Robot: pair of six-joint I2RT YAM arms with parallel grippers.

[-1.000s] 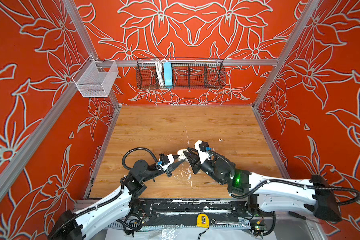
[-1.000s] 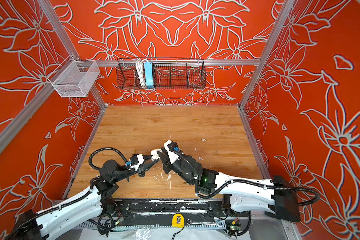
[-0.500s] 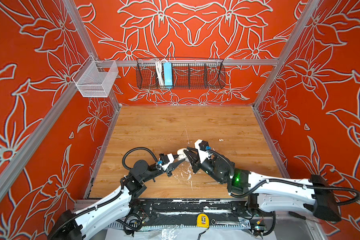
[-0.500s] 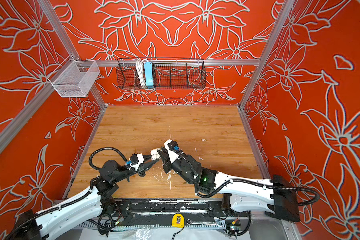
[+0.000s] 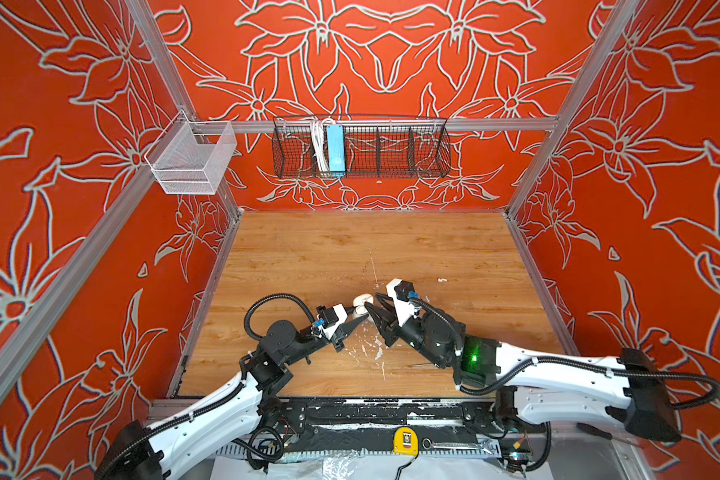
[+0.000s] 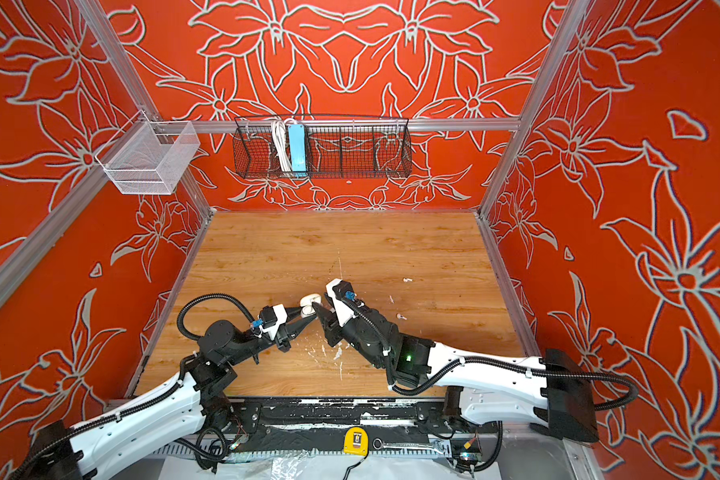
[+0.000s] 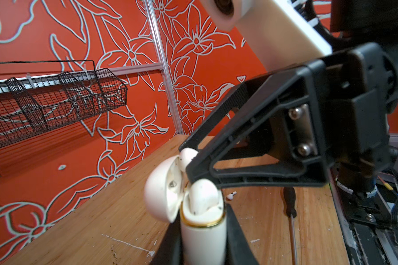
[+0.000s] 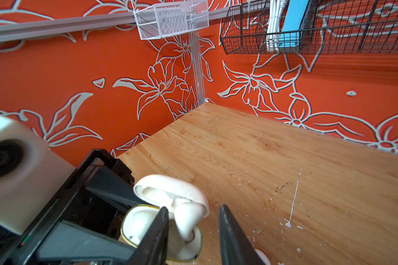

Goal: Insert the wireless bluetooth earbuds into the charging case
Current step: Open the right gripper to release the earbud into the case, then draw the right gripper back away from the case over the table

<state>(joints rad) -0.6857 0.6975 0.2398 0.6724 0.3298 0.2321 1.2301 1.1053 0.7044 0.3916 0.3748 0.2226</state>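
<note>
One earbud in open charging case; left pincer pinching case, right pincer spread around earbud.

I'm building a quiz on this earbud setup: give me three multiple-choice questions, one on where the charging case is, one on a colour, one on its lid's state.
1. Where is the charging case? A lying loose; B in the left gripper; C out of sight.
2. The flat box in the black wire basket is: A green; B blue; C yellow.
3. The case's lid is: A shut; B missing; C open.
Key: B, its fingers clamp it; B, blue shows through the mesh; C, the lid stands swung back.
</note>
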